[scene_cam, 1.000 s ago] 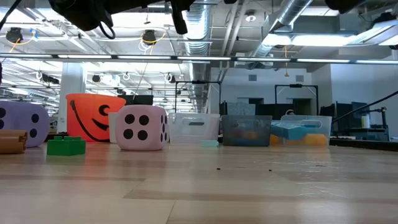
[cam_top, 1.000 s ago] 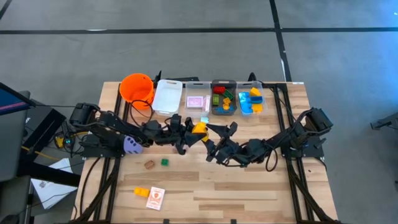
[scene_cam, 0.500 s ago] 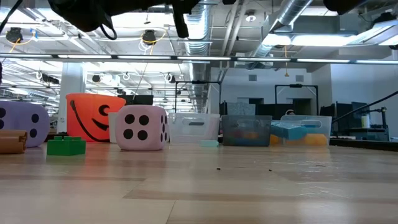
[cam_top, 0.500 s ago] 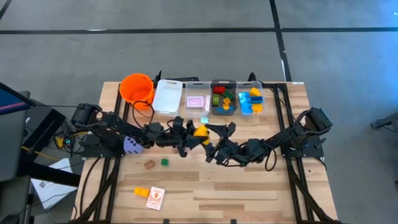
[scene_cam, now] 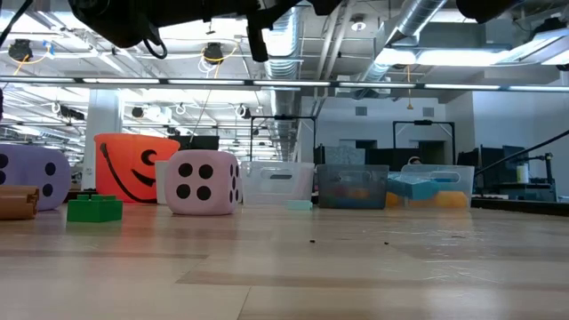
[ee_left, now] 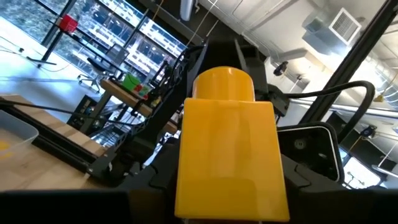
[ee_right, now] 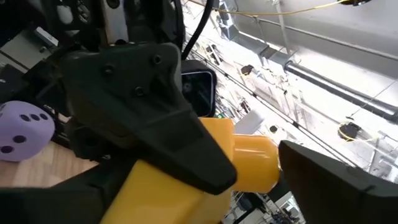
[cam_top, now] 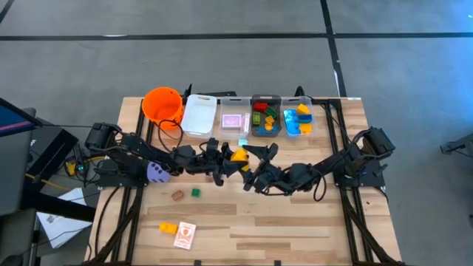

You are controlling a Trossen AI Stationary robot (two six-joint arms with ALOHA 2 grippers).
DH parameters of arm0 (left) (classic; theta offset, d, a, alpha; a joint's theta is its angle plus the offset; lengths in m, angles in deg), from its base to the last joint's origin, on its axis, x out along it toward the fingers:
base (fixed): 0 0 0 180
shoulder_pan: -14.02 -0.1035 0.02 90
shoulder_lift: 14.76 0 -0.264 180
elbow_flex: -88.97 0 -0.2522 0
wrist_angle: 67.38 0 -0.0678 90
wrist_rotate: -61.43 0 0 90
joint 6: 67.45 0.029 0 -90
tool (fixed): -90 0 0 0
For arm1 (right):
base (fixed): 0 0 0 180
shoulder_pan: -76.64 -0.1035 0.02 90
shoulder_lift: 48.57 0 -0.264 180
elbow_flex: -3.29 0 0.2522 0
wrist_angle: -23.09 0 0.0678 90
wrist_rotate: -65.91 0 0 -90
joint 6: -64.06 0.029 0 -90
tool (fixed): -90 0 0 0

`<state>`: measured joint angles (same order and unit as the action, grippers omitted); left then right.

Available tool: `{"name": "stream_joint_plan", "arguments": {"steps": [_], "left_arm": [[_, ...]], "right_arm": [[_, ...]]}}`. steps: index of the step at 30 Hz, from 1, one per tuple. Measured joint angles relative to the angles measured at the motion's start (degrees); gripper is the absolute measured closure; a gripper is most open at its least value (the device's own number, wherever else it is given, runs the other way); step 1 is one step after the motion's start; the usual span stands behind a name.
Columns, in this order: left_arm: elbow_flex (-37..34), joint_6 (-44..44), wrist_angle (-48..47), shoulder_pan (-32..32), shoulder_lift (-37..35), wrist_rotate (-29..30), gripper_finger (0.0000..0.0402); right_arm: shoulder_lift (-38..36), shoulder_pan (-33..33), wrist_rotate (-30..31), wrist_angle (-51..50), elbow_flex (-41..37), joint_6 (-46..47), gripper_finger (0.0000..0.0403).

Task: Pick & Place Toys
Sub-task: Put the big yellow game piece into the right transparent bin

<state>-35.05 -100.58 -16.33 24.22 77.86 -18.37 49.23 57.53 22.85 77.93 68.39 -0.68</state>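
Observation:
A yellow brick [cam_top: 238, 155] with one round stud hangs above the middle of the table, my left gripper [cam_top: 228, 159] shut on it. My right gripper [cam_top: 256, 165] faces it from the right, open, with its fingers either side of the stud end. In the right wrist view its own finger [ee_right: 336, 180] stands a narrow gap off the stud [ee_right: 258, 165]. On the table rest a purple die [cam_top: 157, 171], a pink die [scene_cam: 203, 182], a green brick [cam_top: 196, 192], another yellow brick [cam_top: 168, 228] and a card [cam_top: 185, 234]. My left gripper pinches the yellow brick between its two fingers, by two opposite sides at the end away from the stud [ee_left: 227, 199]. One finger [ee_right: 149, 106] lies along the brick's side. The fingers come nearly level from the table's left. The brick is lifted clear, stud toward my right gripper.
Along the far edge stand an orange bucket [cam_top: 162, 106], a white bin [cam_top: 199, 114], a clear bin with pink cards [cam_top: 234, 118], a bin of mixed bricks [cam_top: 266, 116] and a bin of blue and yellow bricks [cam_top: 298, 118]. A small brown piece [cam_top: 177, 196] lies beside the green brick.
My right gripper has spread its fingers wider around the yellow brick and edged a little toward the table's left. The brick stays in my left gripper, lifted and still.

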Motion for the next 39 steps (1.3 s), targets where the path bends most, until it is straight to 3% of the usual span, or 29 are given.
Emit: {"name": "stream_joint_plan", "arguments": {"steps": [5, 10, 14, 17, 22, 25, 27, 29, 34, 39], "left_arm": [[0.1, -0.3, 0.0, 0.0, 0.0, 0.1, 0.0268], [0.1, 0.6, -0.2, -0.1, -0.2, -0.3, 0.0254], [-0.2, 8.1, -1.4, -0.8, -2.7, -2.2, 0.0218], [-0.3, 13.1, -7.3, -2.2, -7.6, -3.8, 0.0188], [0.0, 16.1, -28.3, -4.3, -21.7, -4.2, 0.0146], [-0.1, 16.1, -42.9, -5.0, -29.5, -3.8, 0.0132], [-0.1, 16.0, -48.9, -5.0, -34.2, -3.5, 0.0128], [-0.2, 15.0, -54.0, -4.8, -38.5, -3.2, 0.0127], [-4.7, 13.5, -56.0, -4.7, -45.8, -3.2, 0.0134], [-9.9, 13.4, -56.0, -4.8, -50.2, -1.5, 0.0144]], "right_arm": [[0.0, -0.2, 0.0, -0.8, 0.0, 0.5, 0.0135], [0.0, -0.5, 0.3, -1.3, 0.0, 2.4, 0.0138], [-0.1, -1.8, 4.8, 0.5, 0.6, 5.2, 0.0138], [-0.4, -3.2, 11.5, 1.0, 2.2, 4.2, 0.0138], [-0.2, -6.1, 21.9, -0.2, 3.2, 3.4, 0.0139], [-0.2, -7.1, 29.6, -0.1, 3.3, 3.4, 0.0139], [-0.2, -6.7, 36.3, -0.2, 2.9, 3.3, 0.0139], [-0.3, -6.0, 39.1, -0.2, 1.0, 6.1, 0.0139], [-1.7, -3.9, 42.0, 5.2, -4.8, 9.4, 0.0139], [-8.6, 0.2, 41.7, 12.6, -10.8, 8.0, 0.0139]]}}
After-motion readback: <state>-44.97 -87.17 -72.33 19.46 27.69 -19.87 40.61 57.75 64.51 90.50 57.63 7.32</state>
